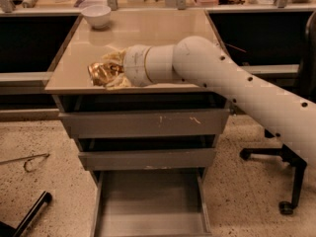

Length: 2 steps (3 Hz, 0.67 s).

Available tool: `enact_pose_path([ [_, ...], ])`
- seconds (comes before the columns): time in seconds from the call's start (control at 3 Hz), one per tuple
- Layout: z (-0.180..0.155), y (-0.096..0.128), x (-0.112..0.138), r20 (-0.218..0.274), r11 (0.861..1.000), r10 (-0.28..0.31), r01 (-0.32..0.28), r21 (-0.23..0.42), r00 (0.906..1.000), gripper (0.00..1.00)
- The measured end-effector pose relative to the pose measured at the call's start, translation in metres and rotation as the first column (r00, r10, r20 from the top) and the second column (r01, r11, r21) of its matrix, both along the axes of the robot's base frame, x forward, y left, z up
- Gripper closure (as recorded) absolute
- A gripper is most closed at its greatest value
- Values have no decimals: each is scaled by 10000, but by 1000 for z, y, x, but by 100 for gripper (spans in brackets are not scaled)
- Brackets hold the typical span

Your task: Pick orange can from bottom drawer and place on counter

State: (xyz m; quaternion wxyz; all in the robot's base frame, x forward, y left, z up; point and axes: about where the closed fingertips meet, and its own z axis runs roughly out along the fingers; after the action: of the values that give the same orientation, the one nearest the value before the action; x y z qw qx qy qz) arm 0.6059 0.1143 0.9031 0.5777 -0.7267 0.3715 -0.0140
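Since the bottom drawer [148, 209] stands pulled out under the bench [163, 31] with its floor bare, the pick looks done. The orange can [100, 73] is over the bench's front-left area, just inside the front edge, with the pincer [112, 72] clamped on it and pale fingers wrapped round it. The arm [237, 83] reaches in across the bench's right edge with the wrist roughly level, so the can rides low. Can't tell if its base touches the bench. Probably this spot because it's the nearest bare patch, well apart from the bowl [96, 15] at the bench's back-left corner. The 2 upper drawers [143, 124] under the bench are shut. Next: confirm contact, then release.
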Motion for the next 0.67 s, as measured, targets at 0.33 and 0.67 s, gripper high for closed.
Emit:
enact_pose_path([
  [0.33, -2, 13, 49, 230, 9999, -154, 152, 75, 9996, 100],
  [0.67, -24, 26, 73, -80, 10000, -35, 35, 20, 10000, 100],
])
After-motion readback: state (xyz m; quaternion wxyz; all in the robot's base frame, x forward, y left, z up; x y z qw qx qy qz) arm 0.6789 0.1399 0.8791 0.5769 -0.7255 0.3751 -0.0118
